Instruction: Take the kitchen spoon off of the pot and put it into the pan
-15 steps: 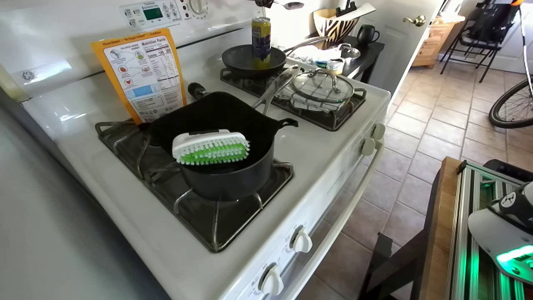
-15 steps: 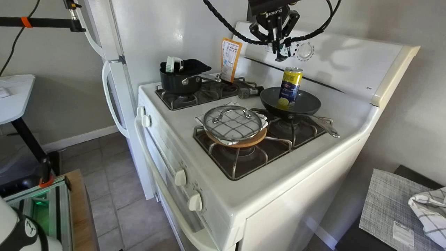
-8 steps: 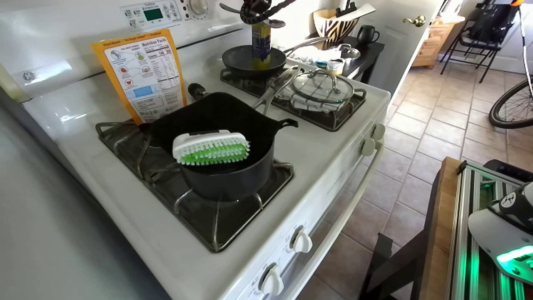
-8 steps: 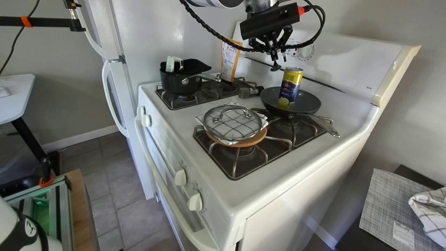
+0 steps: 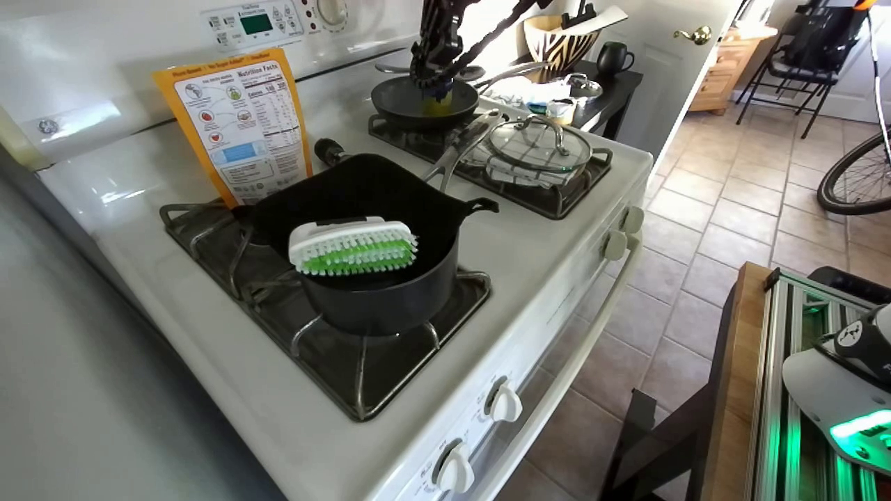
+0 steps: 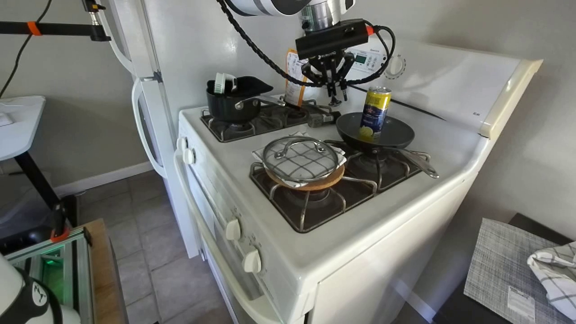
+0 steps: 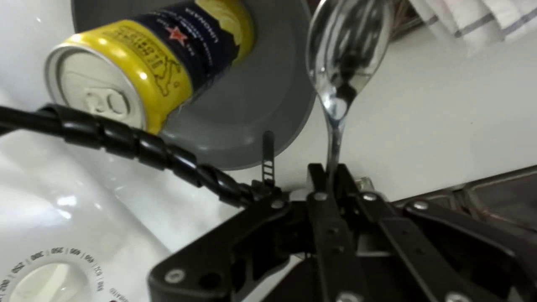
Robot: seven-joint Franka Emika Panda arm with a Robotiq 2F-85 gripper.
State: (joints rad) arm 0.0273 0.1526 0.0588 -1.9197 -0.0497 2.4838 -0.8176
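Stove bench (image 6: pixel 436 144): white, carrying the pan (image 6: pixel 398 130)
Arm (image 6: pixel 321 17): hanging beside the pan, higher up
Jaws: pointing down, clamped on the spoon (image 7: pixel 350 42)
Can (image 6: pixel 375 114): standing in the pan

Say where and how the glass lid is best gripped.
Best by its arched handle, likely from above with the jaws astride it, since it rises clear of the flat-lying glass lid. The gripper holds a spoon, so would need freeing first.
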